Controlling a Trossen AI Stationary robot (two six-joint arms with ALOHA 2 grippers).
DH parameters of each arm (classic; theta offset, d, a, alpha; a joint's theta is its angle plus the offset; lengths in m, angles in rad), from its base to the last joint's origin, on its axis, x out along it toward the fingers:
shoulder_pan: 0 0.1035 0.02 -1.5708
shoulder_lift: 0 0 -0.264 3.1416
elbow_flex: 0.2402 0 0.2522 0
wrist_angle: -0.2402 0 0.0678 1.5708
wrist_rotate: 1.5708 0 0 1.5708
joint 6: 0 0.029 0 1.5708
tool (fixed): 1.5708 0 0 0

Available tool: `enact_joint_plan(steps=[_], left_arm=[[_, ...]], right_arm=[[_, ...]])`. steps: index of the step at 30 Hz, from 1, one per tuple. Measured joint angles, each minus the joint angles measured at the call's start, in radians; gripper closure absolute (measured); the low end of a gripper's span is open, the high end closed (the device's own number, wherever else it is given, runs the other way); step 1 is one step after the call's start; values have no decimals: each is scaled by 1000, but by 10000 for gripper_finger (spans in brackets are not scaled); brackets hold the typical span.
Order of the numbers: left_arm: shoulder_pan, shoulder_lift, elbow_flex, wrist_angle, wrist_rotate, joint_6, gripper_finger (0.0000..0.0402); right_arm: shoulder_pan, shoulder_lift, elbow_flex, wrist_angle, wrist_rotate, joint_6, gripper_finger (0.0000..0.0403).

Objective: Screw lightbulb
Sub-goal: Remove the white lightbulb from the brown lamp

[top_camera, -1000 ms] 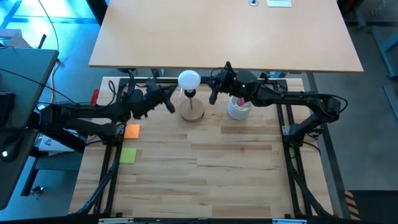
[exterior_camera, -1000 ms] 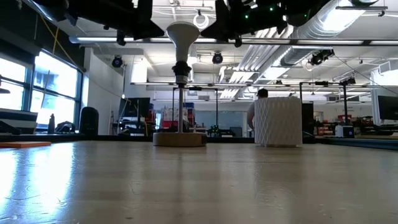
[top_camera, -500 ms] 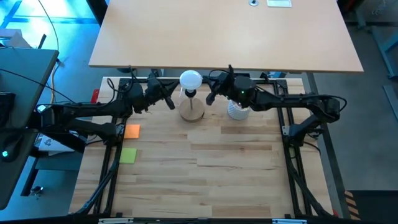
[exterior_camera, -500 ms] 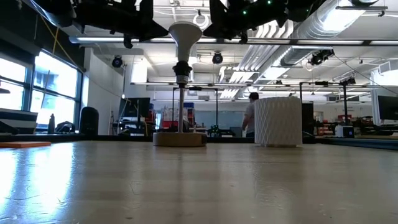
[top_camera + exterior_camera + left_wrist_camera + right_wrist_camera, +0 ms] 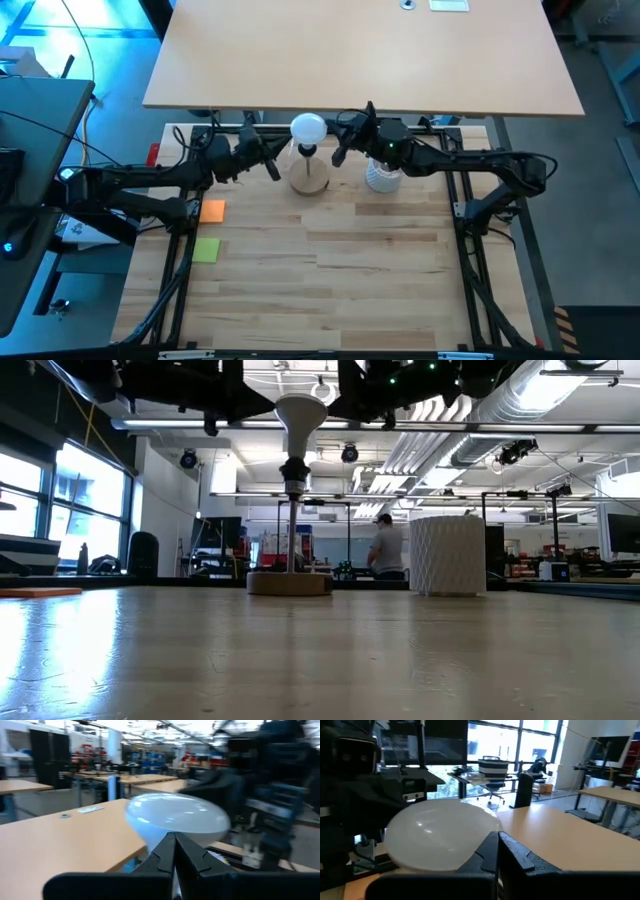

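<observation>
From the high view I see the lightbulb [image 5: 307, 128] standing upright on the black socket stem of the round wooden disc [image 5: 309, 180], at the far edge of the bench [image 5: 340, 270]. My left pincer [image 5: 271, 167] sits just beside the bulb on one side and my right pincer [image 5: 340, 152] just beside it on the other, both touching it as far as I can tell. A white ribbed cup [image 5: 381, 177] stands near the disc, under the right arm, and an orange pad [image 5: 211, 210] and a green pad [image 5: 206, 250] lie well apart from the bulb, on the left arm's side.

The low view shows the bulb [image 5: 299, 418] seated base-down in the stem above the disc [image 5: 288, 583], with both arms dark overhead (the fingertips are on either side of the bulb there). The cup [image 5: 447, 554] stands beside it, and a person [image 5: 385, 548] is in the room beyond.

In the left wrist view my own fingers [image 5: 187, 855] are pressed together, empty, pointing at the bulb [image 5: 177, 819] close ahead.

The right wrist view gives the same: fingers [image 5: 517, 852] closed on nothing, bulb [image 5: 442, 834] right in front.

I judge the bulb is in its socket but the turning is either finished or between grips. A further turn would need one pincer spread wide, brought around the bulb, then closed gently.
</observation>
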Motion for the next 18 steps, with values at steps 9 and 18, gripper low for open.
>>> enact_joint_plan(steps=[9,18], left_arm=[[-118,0,0,36,-18,-1,401],[-157,-45,0,-41,-184,44,401]], right_arm=[[-100,35,0,89,-140,-3,403],[-110,-78,0,-71,17,-163,403]])
